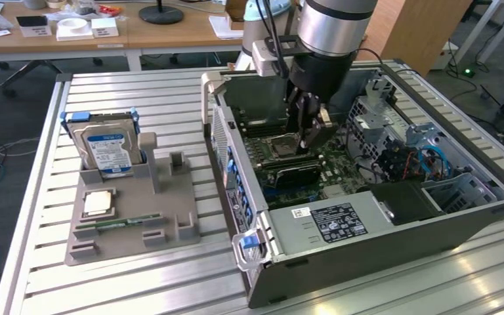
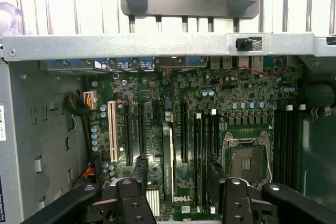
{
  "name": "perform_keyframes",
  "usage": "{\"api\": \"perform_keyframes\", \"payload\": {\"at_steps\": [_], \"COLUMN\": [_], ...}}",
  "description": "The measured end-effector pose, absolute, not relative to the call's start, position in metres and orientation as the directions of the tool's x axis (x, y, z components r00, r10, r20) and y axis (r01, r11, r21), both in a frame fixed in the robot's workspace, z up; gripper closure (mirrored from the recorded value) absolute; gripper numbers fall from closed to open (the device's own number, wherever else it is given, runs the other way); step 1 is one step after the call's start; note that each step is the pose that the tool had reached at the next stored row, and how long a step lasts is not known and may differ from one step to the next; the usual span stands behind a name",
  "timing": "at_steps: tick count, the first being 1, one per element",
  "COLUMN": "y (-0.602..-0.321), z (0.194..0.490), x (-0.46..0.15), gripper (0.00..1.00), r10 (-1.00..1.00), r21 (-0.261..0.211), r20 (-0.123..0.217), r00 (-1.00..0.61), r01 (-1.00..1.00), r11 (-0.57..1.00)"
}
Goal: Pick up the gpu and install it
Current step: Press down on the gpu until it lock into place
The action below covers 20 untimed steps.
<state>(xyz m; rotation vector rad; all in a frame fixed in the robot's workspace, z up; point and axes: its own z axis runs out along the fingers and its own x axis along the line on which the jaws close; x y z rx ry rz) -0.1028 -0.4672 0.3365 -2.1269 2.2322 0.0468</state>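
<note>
The black two-fingered pincer (image 1: 309, 134) hovers open over the thin dark rectangular gpu card (image 2: 167, 153) edge-down above the green motherboard (image 2: 210, 108) inside the open grey computer case (image 1: 409, 223), its long axis parallel to the expansion slots.

Arm (image 1: 335, 26) reaching straight down; gripper (image 2: 176, 174) pointing downward, fingers (image 2: 140, 174) parted, poised over a thin card.
</note>
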Motion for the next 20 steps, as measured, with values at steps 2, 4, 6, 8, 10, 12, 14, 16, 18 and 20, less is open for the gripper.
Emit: {"api": "perform_keyframes", "payload": {"at_steps": [2,4,6,8,10,12,14,16,18,20], "y": [-0.4672,-0.4672,-0.4672,-0.4672,-0.4672,-0.4672,-0.4672,-0.4672,-0.4672,-0.4672], "z": [0.3365,0.3365,0.3365,0.3365,0.3365,0.3365,0.3365,0.3365,0.3365,0.3365], "x": [-0.1028,-0.1028,-0.1028,-0.1028,-0.1028,-0.1028,-0.1028,-0.1028,-0.1028,-0.1028], "gripper": [0.43,0.43,0.43,0.44,0.51,0.56,0.68,0.74,0.86,0.86], "r10": [-0.997,-0.997,-0.997,-0.997,-0.997,-0.997,-0.997,-0.997,-0.997,-0.997], "r21": [-0.018,-0.018,-0.018,-0.018,-0.018,-0.018,-0.018,-0.018,-0.018,-0.018], "r20": [-0.063,-0.063,-0.063,-0.063,-0.063,-0.063,-0.063,-0.063,-0.063,-0.063], "r00": [-0.048,-0.048,-0.048,-0.048,-0.048,-0.048,-0.048,-0.048,-0.048,-0.048], "r01": [-0.999,-0.999,-0.999,-0.999,-0.999,-0.999,-0.999,-0.999,-0.999,-0.999], "r11": [0.049,0.049,0.049,0.049,0.049,0.049,0.049,0.049,0.049,0.049]}}
